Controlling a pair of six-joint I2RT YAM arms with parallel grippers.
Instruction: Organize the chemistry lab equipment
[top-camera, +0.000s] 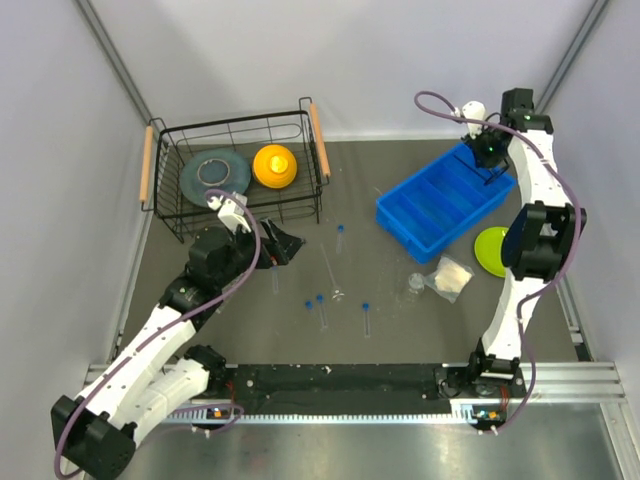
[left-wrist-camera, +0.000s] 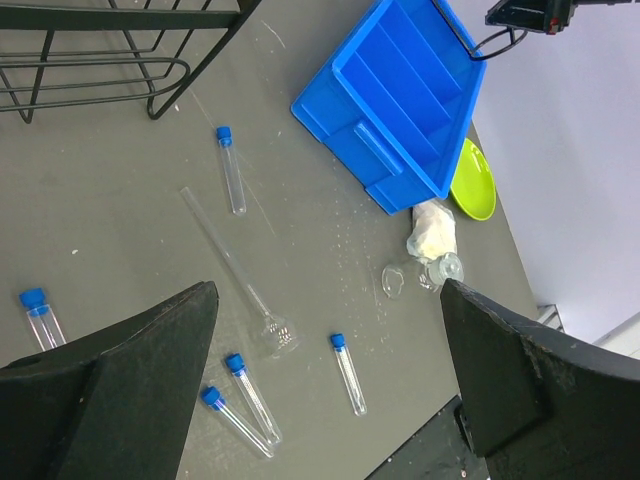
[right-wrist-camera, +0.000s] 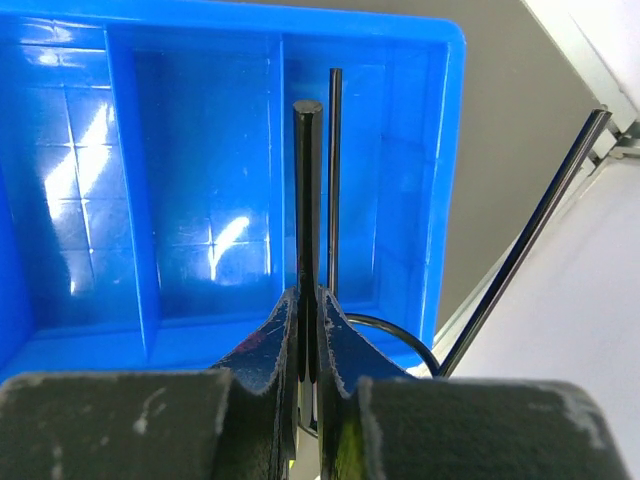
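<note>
Overhead, the blue bin (top-camera: 445, 200) sits on the table (top-camera: 420, 335). The right fingers (top-camera: 488, 152) hang over the bin's far corner and pinch the black wire ring stand (top-camera: 492, 172). Several blue-capped test tubes (top-camera: 340, 238) lie loose on the table to the left of the bin and nearer the arm bases. A small clear vial (top-camera: 417, 284) lies just off the bin's near side, beside a crumpled clear bag (top-camera: 452, 275). The lime-green plate (top-camera: 490, 250) lies by the bin's near right corner. Well left of the bin stands a wire basket (top-camera: 300, 205) holding a grey plate (top-camera: 218, 170) and a yellow dome (top-camera: 274, 166). The left fingers (top-camera: 278, 245) hang high just beside the basket.

From the left wrist, the left fingers (left-wrist-camera: 120, 380) are spread wide apart with nothing between them. Five test tubes (left-wrist-camera: 231, 172) lie flat, apart from the bin (left-wrist-camera: 400, 110), and the vial (left-wrist-camera: 448, 268) lies near its corner.

From the right wrist, the right fingers (right-wrist-camera: 275, 340) are clamped on the ring stand's (right-wrist-camera: 308, 200) thin rod, above one compartment of the bin (right-wrist-camera: 190, 200). The stand's loop curves out beside the fingers.
</note>
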